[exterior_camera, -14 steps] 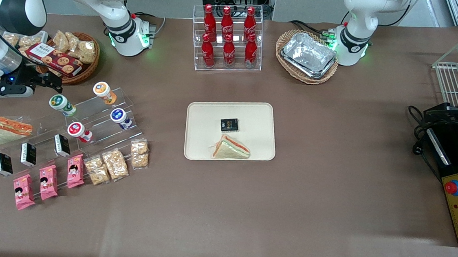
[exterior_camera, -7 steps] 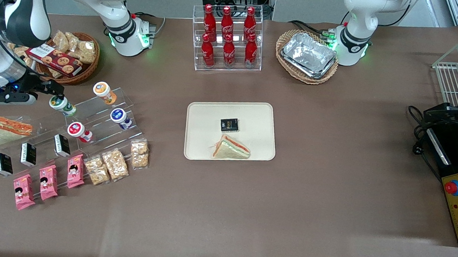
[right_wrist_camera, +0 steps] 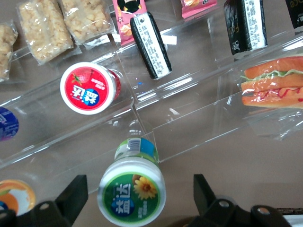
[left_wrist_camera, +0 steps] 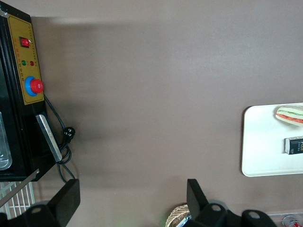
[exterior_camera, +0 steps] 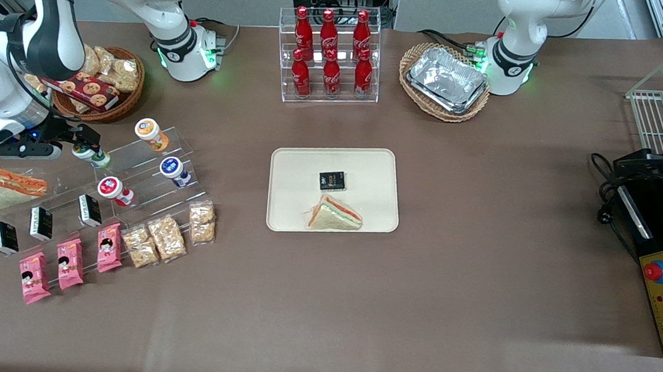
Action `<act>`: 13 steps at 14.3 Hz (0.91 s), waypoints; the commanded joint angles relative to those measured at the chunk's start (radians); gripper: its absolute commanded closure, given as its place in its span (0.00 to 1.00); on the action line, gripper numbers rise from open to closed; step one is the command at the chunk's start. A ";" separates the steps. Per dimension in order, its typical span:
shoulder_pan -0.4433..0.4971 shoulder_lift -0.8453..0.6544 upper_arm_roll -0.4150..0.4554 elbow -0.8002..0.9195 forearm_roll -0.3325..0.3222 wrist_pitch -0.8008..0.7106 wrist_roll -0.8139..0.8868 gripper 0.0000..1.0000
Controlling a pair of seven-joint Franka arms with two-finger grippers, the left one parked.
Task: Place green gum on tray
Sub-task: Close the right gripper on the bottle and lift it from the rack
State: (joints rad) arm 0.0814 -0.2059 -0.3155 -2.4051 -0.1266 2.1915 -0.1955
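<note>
The green gum stands on the clear stepped rack at the working arm's end of the surface, and nothing has lifted it yet. The tool hangs right over it with its fingers spread wide; in the wrist view one finger shows on each side of the green lid with a gap to either, so it is open around the bottle and not touching it. The red-lidded bottle sits a step lower on the rack, nearer the front camera, and the orange-lidded bottle stands beside the green one on the same upper step.

The tray lies well apart, toward the middle of the surface, already carrying a wrapped sandwich and a small black packet, with bare room around them.

By my reckoning the job is barely begun: the reach looks about done, while the closing, the lift, the carry across and the setting down are all left.
</note>
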 commanded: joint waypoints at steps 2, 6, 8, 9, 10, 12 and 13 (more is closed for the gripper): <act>-0.008 0.000 -0.004 -0.023 0.002 0.040 0.008 0.02; -0.003 0.002 -0.004 -0.032 0.005 0.040 0.041 0.04; -0.003 0.002 -0.004 -0.035 0.005 0.040 0.041 0.06; -0.005 0.000 -0.004 -0.035 0.005 0.040 0.041 0.13; -0.005 0.002 -0.004 -0.035 0.005 0.040 0.041 0.15; -0.003 0.002 -0.004 -0.035 0.007 0.040 0.042 0.27; -0.003 0.003 -0.004 -0.035 0.007 0.040 0.042 0.33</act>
State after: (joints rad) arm 0.0813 -0.1980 -0.3192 -2.4280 -0.1259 2.2103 -0.1615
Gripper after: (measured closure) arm 0.203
